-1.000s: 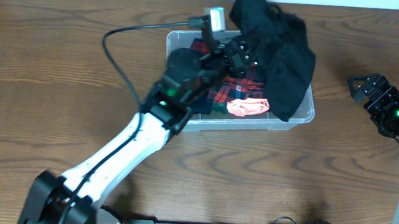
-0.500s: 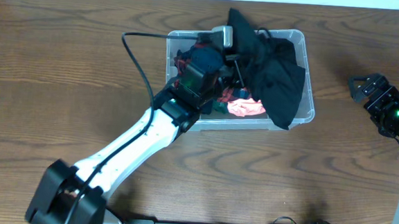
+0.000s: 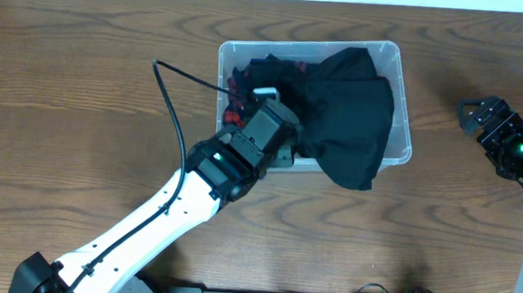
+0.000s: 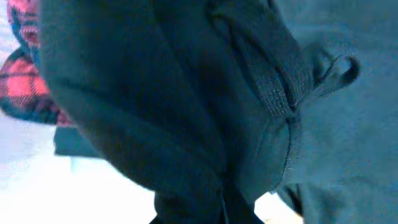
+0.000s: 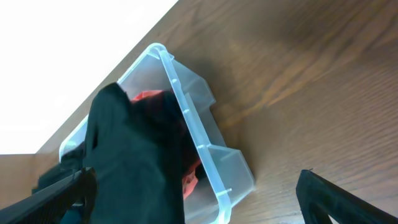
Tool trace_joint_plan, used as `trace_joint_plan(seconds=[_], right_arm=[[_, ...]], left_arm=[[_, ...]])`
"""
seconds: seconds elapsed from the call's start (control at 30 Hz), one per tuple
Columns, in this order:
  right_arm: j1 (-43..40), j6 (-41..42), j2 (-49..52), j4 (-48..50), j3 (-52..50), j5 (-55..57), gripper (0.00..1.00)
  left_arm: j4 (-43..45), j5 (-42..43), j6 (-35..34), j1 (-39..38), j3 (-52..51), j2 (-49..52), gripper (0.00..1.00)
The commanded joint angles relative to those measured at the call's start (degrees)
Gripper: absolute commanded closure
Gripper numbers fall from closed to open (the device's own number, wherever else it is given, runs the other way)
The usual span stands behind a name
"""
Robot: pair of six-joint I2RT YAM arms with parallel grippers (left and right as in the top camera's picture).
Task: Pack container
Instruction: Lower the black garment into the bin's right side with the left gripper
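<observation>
**1. Status.** The container [image 3: 223,67] sits on the surface [image 3: 83,81] at far centre, long side toward the robot. Inside are red plaid cloth [image 4: 25,81] at the L end and a black garment [image 3: 350,116] heaped over the rest. One lobe of the garment hangs over the near-R rim and lies outside the wall.

**2. Pincers.**
- The left pincer [image 3: 285,139] is down at the near wall, buried in black fabric. Its wrist view shows cloth only, so clamped vs. parted cannot be told.
- The right pincer [image 3: 471,117] hovers well apart to the R, fingers spread wide, holding nothing.

**3. Step in hand (judged).** Stow the garment fully inside the rim. Task looks approx. near done, except for the overhang.

**4. Procedure recs.**
- a. Pressing the heap down won't fix the overhang. Gather the lobe and draw it up, over the rim and inward.
- b. Keep sideways force low. The container looks light and prob. slides or tips if cloth drags on its wall.
- c. Release only w/ the fabric bulk below rim level.
- d. Withdraw straight up. The hanger loop [image 4: 339,70] lies close to the L wrist and could catch a finger.
- e. Opt.: the R arm is free to tuck the lobe or brace the R end wall from outside.
</observation>
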Motion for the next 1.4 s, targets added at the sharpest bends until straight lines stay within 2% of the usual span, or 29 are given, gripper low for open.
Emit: trace_joint_plan(seconds=[0.0,0.07,0.17,0.27,0.33,0.43,0.63,0.77,0.87,1.13,1.37], right_arm=[[-0.4,0.5,0.0,0.0,0.1,-0.6,0.01],[-0.4,0.4,0.0,0.0,0.1,-0.6,0.01],[-0.4,0.5,0.0,0.0,0.1,-0.6,0.01],[-0.4,0.5,0.0,0.0,0.1,-0.6,0.01],[-0.4,0.5,0.0,0.0,0.1,-0.6,0.01],[-0.4,0.5,0.0,0.0,0.1,-0.6,0.01],[-0.4,0.5,0.0,0.0,0.1,-0.6,0.01],[-0.4,0.5,0.0,0.0,0.1,-0.6,0.01],[-0.4,0.5,0.0,0.0,0.1,-0.6,0.01],[-0.4,0.5,0.0,0.0,0.1,-0.6,0.01],[-0.4,0.5,0.0,0.0,0.1,-0.6,0.01]], left_arm=[[-1.0,-2.0,1.0,-1.2,-0.1,-1.6,0.79],[0.2,-2.2,1.0,-0.9,-0.1,-2.6,0.76],[2.9,-2.1,1.0,-0.4,-0.1,-4.4,0.53],[4.9,-0.7,2.2,-0.4,-0.1,-6.6,0.46],[5.4,1.8,4.0,-0.4,-0.1,-8.2,0.31],[5.1,5.5,7.2,-0.4,-0.1,-10.0,0.26],[3.6,11.0,18.6,-0.5,-0.1,-9.0,0.27],[6.6,15.5,25.9,-0.5,-0.1,-5.8,0.42],[10.6,20.7,29.9,-0.5,-0.1,-2.3,0.47],[19.4,29.7,31.2,-0.4,-0.1,9.1,0.48],[24.9,29.5,30.9,0.6,-0.1,17.9,0.48]])
